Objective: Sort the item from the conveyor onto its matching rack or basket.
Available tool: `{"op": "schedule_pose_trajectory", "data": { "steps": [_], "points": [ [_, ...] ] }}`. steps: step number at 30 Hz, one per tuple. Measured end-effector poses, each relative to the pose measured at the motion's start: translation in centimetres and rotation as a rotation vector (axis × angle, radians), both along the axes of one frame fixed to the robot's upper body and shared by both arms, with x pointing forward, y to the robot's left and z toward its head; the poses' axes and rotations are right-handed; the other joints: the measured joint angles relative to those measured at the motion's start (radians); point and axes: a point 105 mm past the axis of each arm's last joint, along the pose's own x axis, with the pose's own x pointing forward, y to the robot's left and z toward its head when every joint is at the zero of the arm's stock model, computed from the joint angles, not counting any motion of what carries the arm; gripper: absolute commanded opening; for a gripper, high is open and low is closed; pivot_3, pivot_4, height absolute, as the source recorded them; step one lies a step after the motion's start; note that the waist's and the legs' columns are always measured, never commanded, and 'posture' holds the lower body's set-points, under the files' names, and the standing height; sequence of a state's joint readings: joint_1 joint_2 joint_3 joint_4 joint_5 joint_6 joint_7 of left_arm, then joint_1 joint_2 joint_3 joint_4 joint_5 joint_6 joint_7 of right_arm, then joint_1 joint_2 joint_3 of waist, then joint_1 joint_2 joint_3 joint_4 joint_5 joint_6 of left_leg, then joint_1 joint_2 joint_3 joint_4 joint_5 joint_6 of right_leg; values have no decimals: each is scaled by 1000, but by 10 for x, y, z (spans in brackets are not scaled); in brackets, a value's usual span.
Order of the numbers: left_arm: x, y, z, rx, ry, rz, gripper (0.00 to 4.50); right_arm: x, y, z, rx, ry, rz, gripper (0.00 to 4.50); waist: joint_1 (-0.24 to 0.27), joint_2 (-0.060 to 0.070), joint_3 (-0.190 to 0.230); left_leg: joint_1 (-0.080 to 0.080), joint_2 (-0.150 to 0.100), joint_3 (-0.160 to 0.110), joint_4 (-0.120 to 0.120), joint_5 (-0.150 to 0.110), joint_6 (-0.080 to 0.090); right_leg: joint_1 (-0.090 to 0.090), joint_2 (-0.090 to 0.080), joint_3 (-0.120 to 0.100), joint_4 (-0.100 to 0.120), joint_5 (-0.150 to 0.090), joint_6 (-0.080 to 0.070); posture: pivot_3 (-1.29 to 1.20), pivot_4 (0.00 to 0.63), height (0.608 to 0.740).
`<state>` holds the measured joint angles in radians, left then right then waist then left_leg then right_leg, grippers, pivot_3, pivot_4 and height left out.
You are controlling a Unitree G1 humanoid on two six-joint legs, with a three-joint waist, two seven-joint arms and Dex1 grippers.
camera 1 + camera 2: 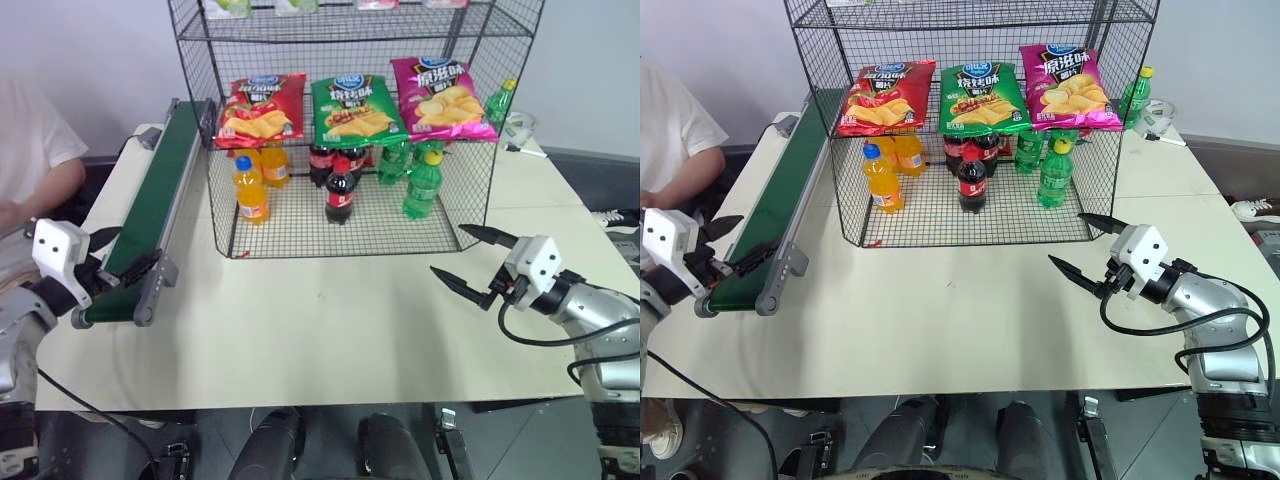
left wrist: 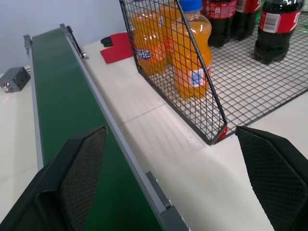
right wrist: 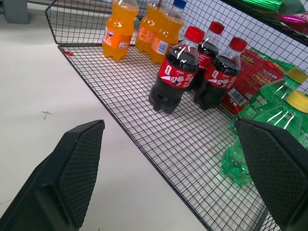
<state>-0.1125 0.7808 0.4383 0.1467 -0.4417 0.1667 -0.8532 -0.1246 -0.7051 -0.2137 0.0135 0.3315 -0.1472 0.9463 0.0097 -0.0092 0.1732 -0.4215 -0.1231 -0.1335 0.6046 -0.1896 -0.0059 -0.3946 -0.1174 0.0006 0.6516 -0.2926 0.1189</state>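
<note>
1. The black wire rack (image 1: 350,120) already has the red chip bag (image 1: 262,108) on its middle shelf, beside the green bag (image 1: 355,106).
2. The conveyor (image 1: 160,190) carries nothing.
3. Left gripper (image 1: 118,258) and right gripper (image 1: 470,262) both gape wide, holding nothing; best wait by the belt's end, I'd say.

Looks like a robot test room set up as a tiny shop. Plain white table (image 1: 330,330) with a little green conveyor (image 1: 160,190), a black wire rack (image 1: 350,130) full of chip bags (image 1: 350,108) and soda bottles (image 1: 339,190), bare grey wall (image 1: 80,50) behind.
</note>
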Motion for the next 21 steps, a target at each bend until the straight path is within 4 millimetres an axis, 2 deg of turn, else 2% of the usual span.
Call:
{"op": "schedule_pose_trajectory", "data": {
  "steps": [21],
  "points": [
    [-2, -1, -8, 0, 7, -30, 4462, 3, 0, 2, -2, -7, 2, 4500, 0, 0, 0, -2, 0, 0, -1, 0, 0, -1, 0, 0, 0, 0, 0, 0, 150, 740]
  ]
}}
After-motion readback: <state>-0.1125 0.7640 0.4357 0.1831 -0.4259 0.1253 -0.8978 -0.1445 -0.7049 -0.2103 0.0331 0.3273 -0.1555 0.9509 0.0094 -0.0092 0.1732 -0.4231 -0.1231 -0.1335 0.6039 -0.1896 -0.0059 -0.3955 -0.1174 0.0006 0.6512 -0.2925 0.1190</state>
